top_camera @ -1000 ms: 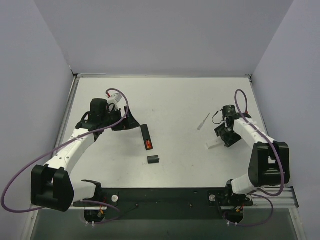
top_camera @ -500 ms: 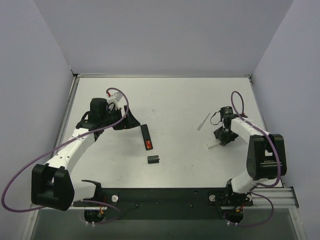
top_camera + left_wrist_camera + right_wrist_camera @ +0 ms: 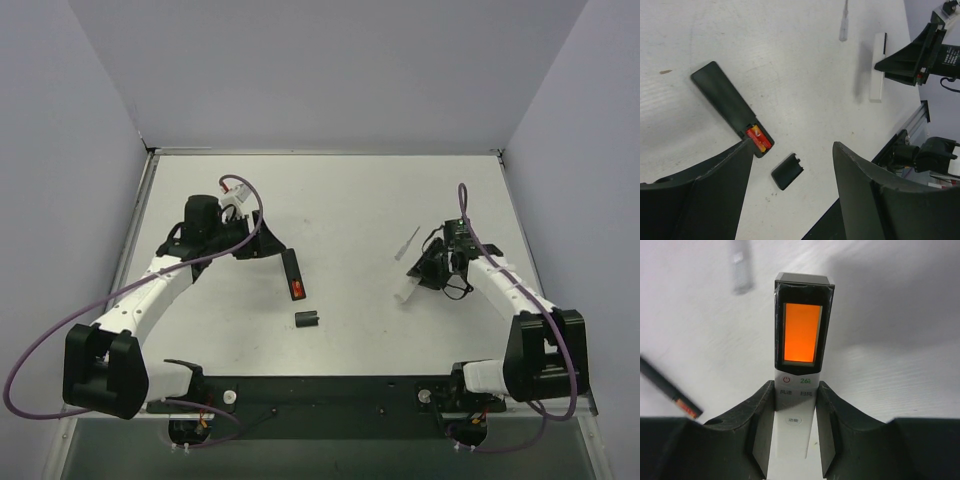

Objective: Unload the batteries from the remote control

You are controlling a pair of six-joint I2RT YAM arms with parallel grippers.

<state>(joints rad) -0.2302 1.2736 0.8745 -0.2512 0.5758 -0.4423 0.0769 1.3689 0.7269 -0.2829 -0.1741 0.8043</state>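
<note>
A black remote (image 3: 291,268) lies face down mid-table with its battery bay open. Two red batteries (image 3: 296,291) sit in the bay and also show in the left wrist view (image 3: 758,138). No green batteries show. My left gripper (image 3: 255,242) is open and empty, hovering just left of the black remote (image 3: 725,102). My right gripper (image 3: 428,272) is shut on a white remote (image 3: 796,405) with a lit orange display, held a little above the table. The white remote also shows in the top view (image 3: 408,291).
The small black battery cover (image 3: 307,319) lies loose just in front of the black remote, seen too in the left wrist view (image 3: 787,171). A thin white strip (image 3: 407,243) lies behind the white remote. The table's black front rail (image 3: 330,392) runs between the arm bases.
My right gripper has swung left and turned, carrying the white remote a little toward the table's middle. My left gripper has shifted slightly right toward the black remote.
</note>
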